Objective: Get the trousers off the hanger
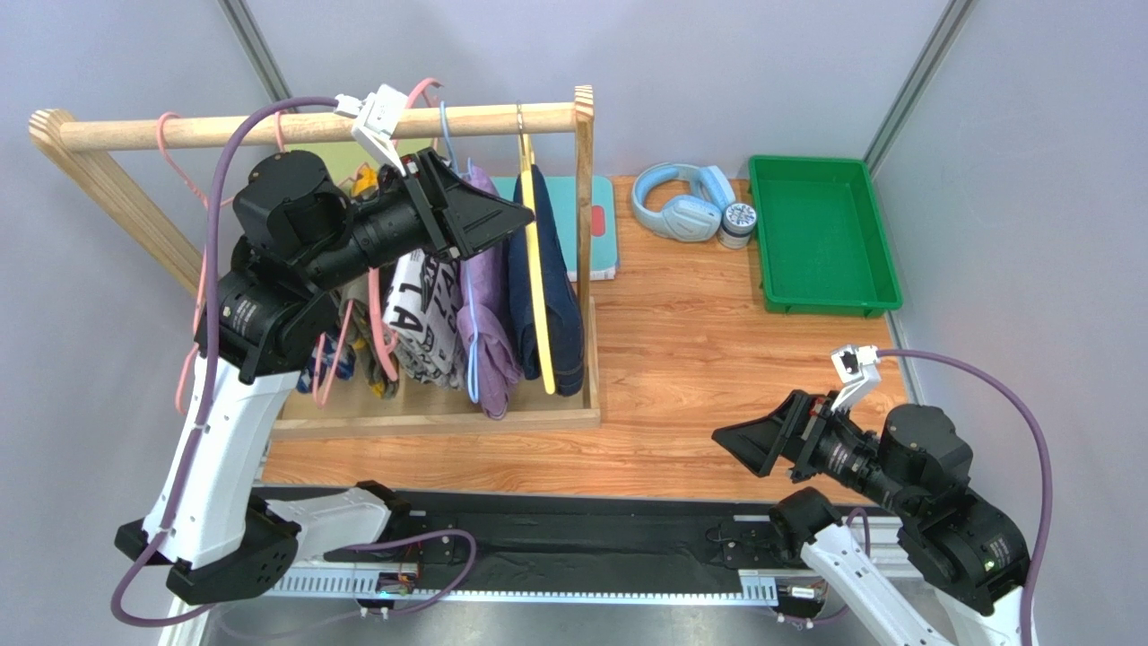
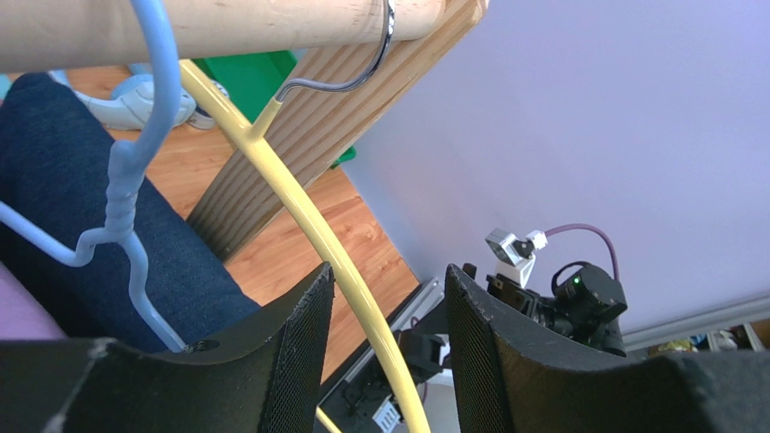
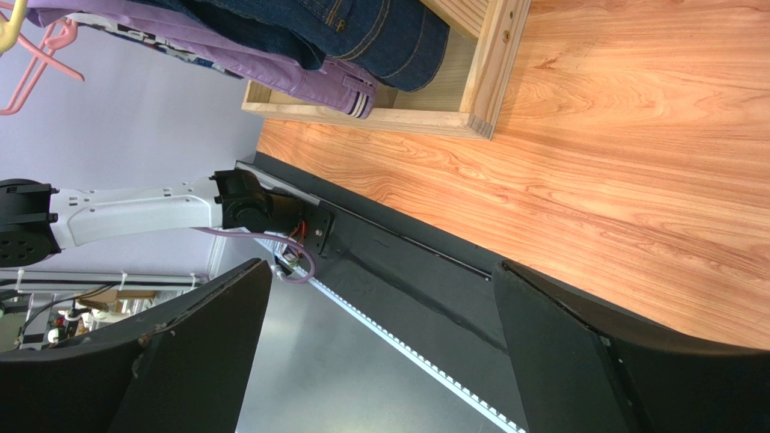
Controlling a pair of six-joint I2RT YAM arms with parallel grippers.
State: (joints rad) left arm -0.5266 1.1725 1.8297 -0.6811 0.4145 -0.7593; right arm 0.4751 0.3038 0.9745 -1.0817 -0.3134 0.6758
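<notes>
Trousers (image 1: 569, 316) on hanger (image 2: 312, 225), left end effector (image 2: 389, 275) astride

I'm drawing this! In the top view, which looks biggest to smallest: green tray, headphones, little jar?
1. Green tray
2. Headphones
3. Jar

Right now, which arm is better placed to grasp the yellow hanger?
Left. The left gripper is open astride the yellow hanger below the rail; the right gripper hangs open over the table, far off.
</notes>
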